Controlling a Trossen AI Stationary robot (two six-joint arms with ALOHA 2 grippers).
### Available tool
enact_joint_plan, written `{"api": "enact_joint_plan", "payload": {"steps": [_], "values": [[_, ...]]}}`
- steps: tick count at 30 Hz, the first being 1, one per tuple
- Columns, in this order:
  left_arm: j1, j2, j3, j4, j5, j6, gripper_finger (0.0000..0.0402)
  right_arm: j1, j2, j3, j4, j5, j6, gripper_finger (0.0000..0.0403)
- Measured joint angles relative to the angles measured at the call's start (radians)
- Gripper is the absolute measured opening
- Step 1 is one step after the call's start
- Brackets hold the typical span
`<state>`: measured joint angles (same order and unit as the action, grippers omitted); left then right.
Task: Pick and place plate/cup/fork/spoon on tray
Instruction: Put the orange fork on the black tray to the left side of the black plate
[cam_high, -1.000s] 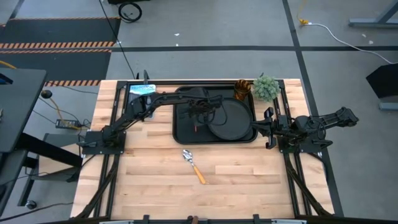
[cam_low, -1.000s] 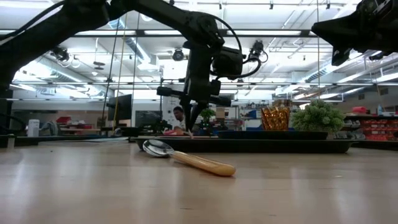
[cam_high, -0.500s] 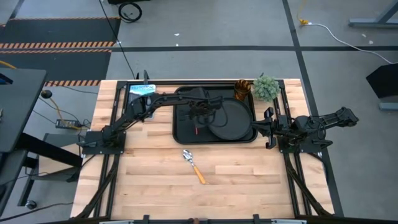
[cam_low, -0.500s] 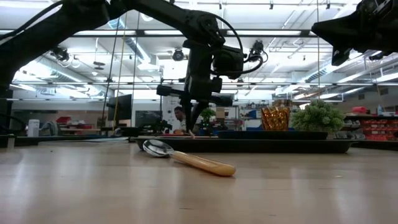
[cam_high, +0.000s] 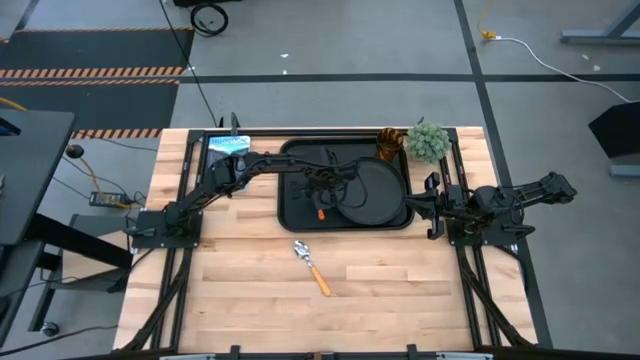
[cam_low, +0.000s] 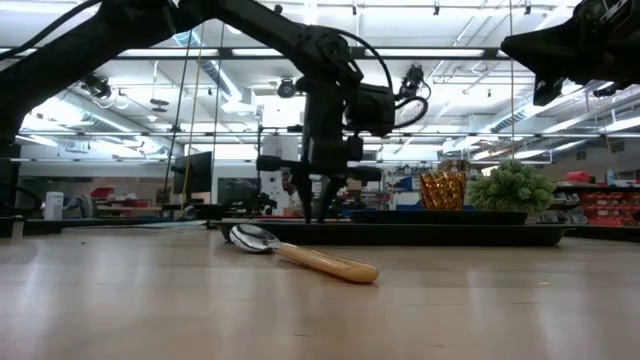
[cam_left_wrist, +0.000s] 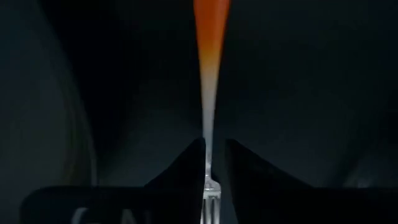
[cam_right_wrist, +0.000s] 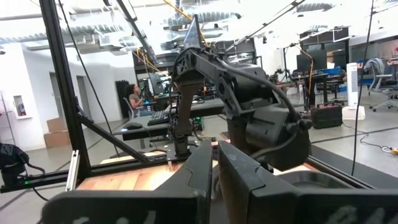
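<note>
The black tray (cam_high: 295, 208) lies at the table's far middle. On it are the round black plate (cam_high: 382, 192) and, at its far right corner, the amber cup (cam_high: 388, 146). The fork (cam_high: 320, 212) lies on the tray floor left of the plate, its red handle toward the near rim. My left gripper (cam_left_wrist: 214, 163) points straight down over it, open, one finger on each side of the fork's silver neck (cam_left_wrist: 208, 149). The spoon (cam_high: 312, 266) lies on the bare wood in front of the tray. My right gripper (cam_right_wrist: 214, 171) waits shut at the table's right edge. My left gripper stands with its open fingers on either side of the fork's neck (cam_left_wrist: 208, 163), just above the tines. The neck runs close along one finger (cam_left_wrist: 189, 167), with a gap to the other. Whether that finger touches it I cannot tell. The fork lies flat on the tray.
A green plant (cam_high: 428, 140) stands just right of the cup, off the tray. A blue-white card (cam_high: 228, 145) lies at the far left. Bare wood spreads along the near half of the table around the spoon (cam_low: 300, 256).
My left gripper has sunk a little toward the tray floor and opened, letting go of the fork. The fork now lies on the tray, its red handle showing more plainly from above.
</note>
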<state>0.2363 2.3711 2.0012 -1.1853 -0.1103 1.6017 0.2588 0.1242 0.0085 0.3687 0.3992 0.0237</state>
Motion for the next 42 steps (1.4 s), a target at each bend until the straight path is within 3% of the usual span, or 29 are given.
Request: {"api": "enact_joint_plan", "payload": {"steps": [14,26,36,42], "values": [[0.000,-0.007,-0.001,0.033,-0.156,-0.234,0.0084,0.000,0.000,0.000,0.000,0.000,0.000,0.0034],[0.001,-0.002,-0.057,0.060,-0.161,0.053,0.0065,0.000,0.000,0.000,0.000,0.000,0.000,0.0034],[-0.015,-0.002,-0.077,0.117,-0.171,0.079,0.0085,0.000,0.000,0.000,0.000,0.000,0.000,0.0034],[-0.018,-0.002,-0.077,0.120,-0.171,0.138,0.0063,0.000,0.000,0.000,0.000,0.000,0.000,0.0034]]}}
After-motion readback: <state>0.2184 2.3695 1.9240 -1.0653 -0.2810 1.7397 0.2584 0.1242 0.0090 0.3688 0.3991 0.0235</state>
